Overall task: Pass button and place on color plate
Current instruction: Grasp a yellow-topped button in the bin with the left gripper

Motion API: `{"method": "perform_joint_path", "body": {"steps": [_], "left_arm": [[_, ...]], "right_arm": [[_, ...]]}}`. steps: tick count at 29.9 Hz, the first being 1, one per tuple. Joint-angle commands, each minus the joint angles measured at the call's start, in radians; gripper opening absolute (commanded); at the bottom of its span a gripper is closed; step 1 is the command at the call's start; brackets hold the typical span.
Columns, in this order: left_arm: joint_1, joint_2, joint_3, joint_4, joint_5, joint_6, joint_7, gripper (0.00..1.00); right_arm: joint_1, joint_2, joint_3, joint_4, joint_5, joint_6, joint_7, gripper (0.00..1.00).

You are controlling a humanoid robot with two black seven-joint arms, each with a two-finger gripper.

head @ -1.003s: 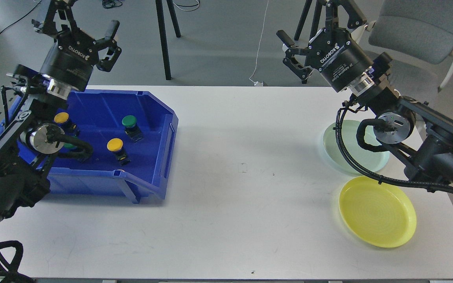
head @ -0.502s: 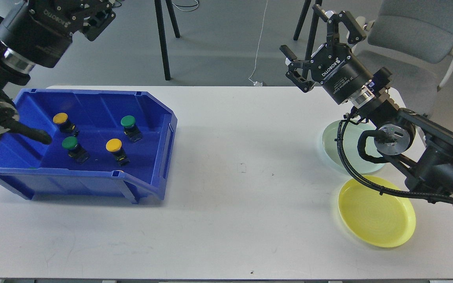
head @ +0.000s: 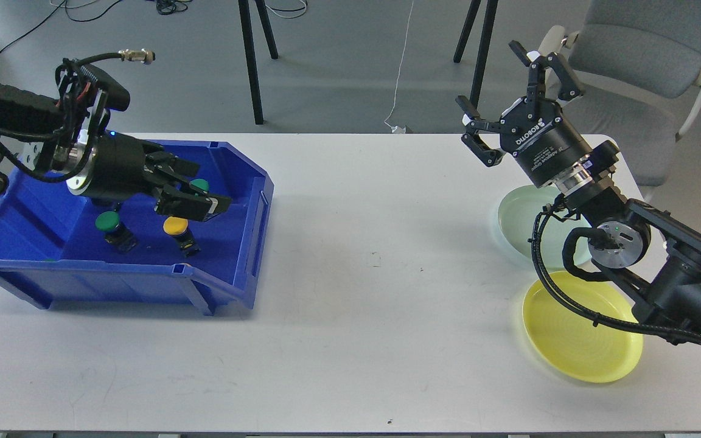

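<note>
Nearest you on the desk (head: 350, 340), the yellow plate (head: 575, 347) is lying at right, with the pale green plate (head: 518, 228) just behind it. At left, the blue bin (head: 247, 243) is holding two yellow buttons (head: 175, 226) and two green buttons (head: 107, 222). Your left pincer (head: 195, 188) is hovering above the bin with fingers spread, gripping nothing. Farther back, your right pincer (head: 493, 91) is pointing upward, fingers spread
</note>
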Motion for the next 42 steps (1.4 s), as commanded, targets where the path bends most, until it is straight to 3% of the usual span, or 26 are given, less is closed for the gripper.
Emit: {"method": "perform_joint_path", "body": {"steps": [1, 26, 42], "left_arm": [[0.085, -0.068, 0.002, 0.079, 0.021, 0.0, 0.0, 0.98], [0.168, -0.226, 0.011, 0.366, 0.022, 0.0, 0.0, 0.98], [0.184, -0.238, 0.014, 0.403, 0.022, 0.0, 0.0, 0.97]], "right_arm": [[-0.004, -0.002, 0.005, 0.0, 0.0, 0.0, 0.0, 0.99], [-0.025, -0.006, 0.008, 0.0, 0.0, 0.0, 0.0, 0.99], [-0.048, -0.005, 0.02, 0.002, 0.0, 0.0, 0.0, 0.99]]}}
